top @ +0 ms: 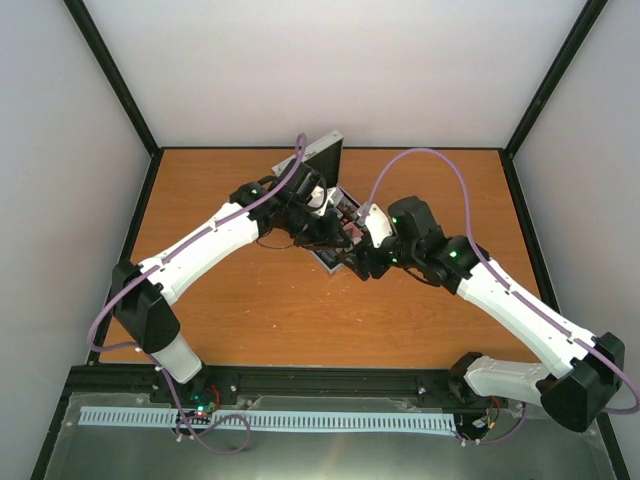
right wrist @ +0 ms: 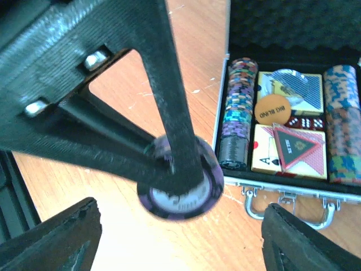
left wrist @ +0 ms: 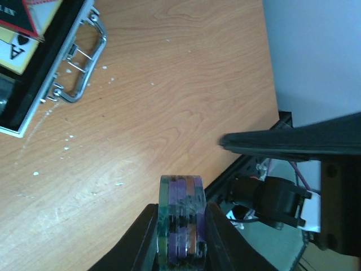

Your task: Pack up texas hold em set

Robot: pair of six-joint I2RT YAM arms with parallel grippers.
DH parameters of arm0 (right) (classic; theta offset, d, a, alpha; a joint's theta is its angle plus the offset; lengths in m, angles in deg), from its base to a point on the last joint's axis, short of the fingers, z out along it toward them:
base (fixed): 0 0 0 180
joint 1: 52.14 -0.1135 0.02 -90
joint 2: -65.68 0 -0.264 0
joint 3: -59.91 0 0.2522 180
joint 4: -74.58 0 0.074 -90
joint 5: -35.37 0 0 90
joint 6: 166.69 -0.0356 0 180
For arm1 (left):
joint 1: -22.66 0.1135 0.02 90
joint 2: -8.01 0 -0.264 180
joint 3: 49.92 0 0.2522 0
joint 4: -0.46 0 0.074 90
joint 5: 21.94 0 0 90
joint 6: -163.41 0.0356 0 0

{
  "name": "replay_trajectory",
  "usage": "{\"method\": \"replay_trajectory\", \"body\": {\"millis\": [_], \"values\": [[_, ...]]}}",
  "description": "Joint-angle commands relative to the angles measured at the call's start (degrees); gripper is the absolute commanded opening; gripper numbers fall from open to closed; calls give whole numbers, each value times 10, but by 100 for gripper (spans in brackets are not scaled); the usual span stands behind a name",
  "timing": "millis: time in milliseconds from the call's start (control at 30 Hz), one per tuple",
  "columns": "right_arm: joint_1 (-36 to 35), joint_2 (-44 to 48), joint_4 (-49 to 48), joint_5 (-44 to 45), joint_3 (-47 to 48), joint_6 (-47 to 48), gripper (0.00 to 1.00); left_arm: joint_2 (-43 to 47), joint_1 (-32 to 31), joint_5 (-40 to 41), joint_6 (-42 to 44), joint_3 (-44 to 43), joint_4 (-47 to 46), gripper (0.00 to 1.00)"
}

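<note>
My left gripper [left wrist: 181, 228] is shut on a short stack of poker chips [left wrist: 181, 203], purple, green and orange, held on edge above the wooden table. The right wrist view shows the same poker chips [right wrist: 186, 195] end-on behind a left finger [right wrist: 175, 101]. My right gripper [right wrist: 180, 231] stands open around them, its fingers well apart and touching nothing. The silver case [right wrist: 282, 186] lies open to the right with rows of chips [right wrist: 240, 101], two card boxes [right wrist: 265, 155], an orange disc [right wrist: 272, 109] and a dark triangular token [right wrist: 296, 148]. From above, both grippers meet at the case [top: 322, 165].
The case's metal handle [left wrist: 84, 62] points toward the grippers. Red dice [right wrist: 304, 122] lie between the card boxes. The case lid [top: 325, 158] stands upright at the back. A black frame rail [top: 300, 380] runs along the table's near edge.
</note>
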Motion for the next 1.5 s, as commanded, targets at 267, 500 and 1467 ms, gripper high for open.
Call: {"method": "replay_trajectory", "body": {"millis": [267,500,1467], "values": [[30,104,-17,83,-83,-75,93,-20,-6,153,142,46,-92,1],[72,109,-34,94,-113,-114,94,-98,-32,226,228,54,-123,1],[93,137,-31,116,-125,-135,94,-168,-34,292,297,72,-149,1]]}}
